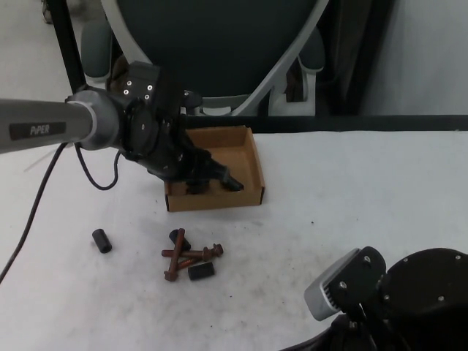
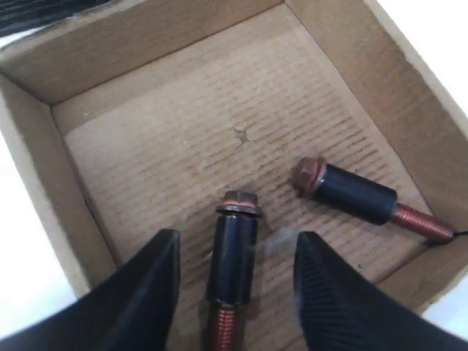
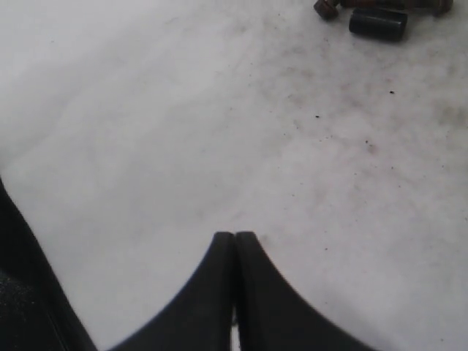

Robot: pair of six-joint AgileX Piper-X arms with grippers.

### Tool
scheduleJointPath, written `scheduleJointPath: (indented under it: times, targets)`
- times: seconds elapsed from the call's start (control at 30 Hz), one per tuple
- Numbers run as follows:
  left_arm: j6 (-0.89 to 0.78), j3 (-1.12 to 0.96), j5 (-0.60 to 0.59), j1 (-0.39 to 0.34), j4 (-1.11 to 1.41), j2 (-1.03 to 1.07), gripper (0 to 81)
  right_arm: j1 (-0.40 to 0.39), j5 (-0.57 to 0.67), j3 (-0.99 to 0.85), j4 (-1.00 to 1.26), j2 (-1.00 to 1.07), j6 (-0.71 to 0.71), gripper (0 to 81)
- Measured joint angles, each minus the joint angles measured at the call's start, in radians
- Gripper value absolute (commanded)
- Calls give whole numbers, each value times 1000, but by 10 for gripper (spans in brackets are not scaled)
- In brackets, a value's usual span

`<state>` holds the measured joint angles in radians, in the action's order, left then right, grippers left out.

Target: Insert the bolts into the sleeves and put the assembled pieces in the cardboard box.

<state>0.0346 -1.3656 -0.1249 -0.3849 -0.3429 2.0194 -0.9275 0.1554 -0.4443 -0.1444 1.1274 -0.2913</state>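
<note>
Assembled pieces: I count two, each a coppery bolt pushed through a black sleeve, both lying flat on the floor of the cardboard box (image 2: 44, 168).
First assembled piece (image 2: 235, 248): lies between the left gripper's fingers, bolt head pointing away from the wrist, threaded end toward it.
Second assembled piece (image 2: 358, 196): lies beside the first and apart from it, close to a side wall of the box, with the thread sticking out of the sleeve.
Left gripper (image 2: 238, 235): spread wide inside the box. One finger (image 2: 146, 292) stands on either side of the first piece, and I see a gap on both sides, so it grips nothing.
Box position: far and left of centre on the white bench (image 1: 351, 190), with the left arm (image 1: 95, 124) coming in from the left.
Right gripper (image 3: 235, 238): fingers pressed together with nothing between them, above bare bench.
Right arm (image 1: 409, 292): at the near right edge.
Loose bolts (image 1: 191, 254): three lie on the bench just near of the box, touching each other.
Loose sleeve (image 1: 201, 271): just beside those bolts, on their near side.
Lone sleeve (image 1: 102, 240): further left, well apart from the cluster.
Third dark piece (image 1: 179, 238): at the far end of the cluster. It looks like a sleeve, but I cannot tell for sure.
</note>
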Motion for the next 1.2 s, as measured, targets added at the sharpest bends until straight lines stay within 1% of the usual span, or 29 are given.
scheduleJointPath:
  times: [0.1,0.2,0.3,0.33,0.37,0.43,0.5,0.57,0.63,0.7,0.8,0.9,1.2]
  targets:
    - [-11,0,-11,0,-22,-22,455,0,0,-20,0,32,5,2]
    - [-72,0,15,9,-101,-63,455,6,0,-55,0,85,14,2]
    - [-102,0,39,36,-187,-104,455,22,16,-100,-8,158,27,1]
    - [-110,-2,46,56,-222,-112,455,32,32,-138,-26,213,44,4]
    - [-123,-2,58,56,-290,-112,455,34,33,-153,-33,240,52,22]
    - [-138,-2,62,80,-359,-113,455,39,39,-198,-54,292,72,92]
    - [-150,-2,63,102,-417,-113,455,40,41,-234,-74,336,84,190]
    - [-159,-2,63,122,-463,-113,455,43,43,-271,-100,374,94,317]
    - [-160,-2,63,141,-498,-113,455,47,45,-291,-115,393,101,405]
    - [-162,-2,63,154,-527,-113,455,51,46,-331,-142,425,108,413]
    - [-172,-2,63,162,-554,-113,455,61,46,-380,-177,460,126,391]
    - [-210,-2,63,164,-581,-113,455,67,46,-419,-208,482,147,385]
    - [-321,-2,63,164,-679,-113,455,68,46,-434,-230,486,186,385]
